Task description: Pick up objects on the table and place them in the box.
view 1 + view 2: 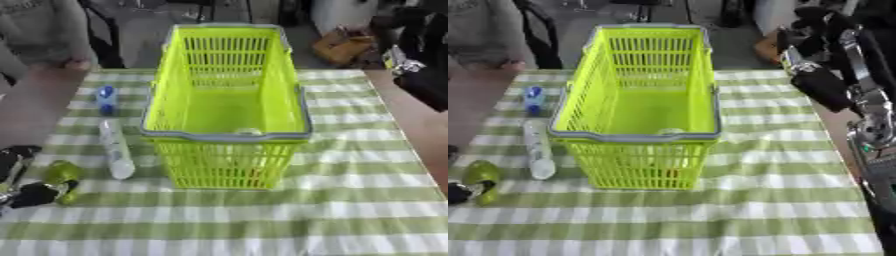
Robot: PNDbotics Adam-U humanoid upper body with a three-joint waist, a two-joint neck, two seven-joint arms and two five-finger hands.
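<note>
Green object (63, 172), rounded, glossy, beside left robot hand (35, 194); right unclear

Basket (226, 107): lime-green lattice walls, grey rim. Tablecloth (350, 210): green-and-white check. Small bottle (107, 99): blue cap and blue body. Long bottle (115, 149): clear to white. Rounded object (63, 175): olive green. Left hand (33, 194): black.
</note>
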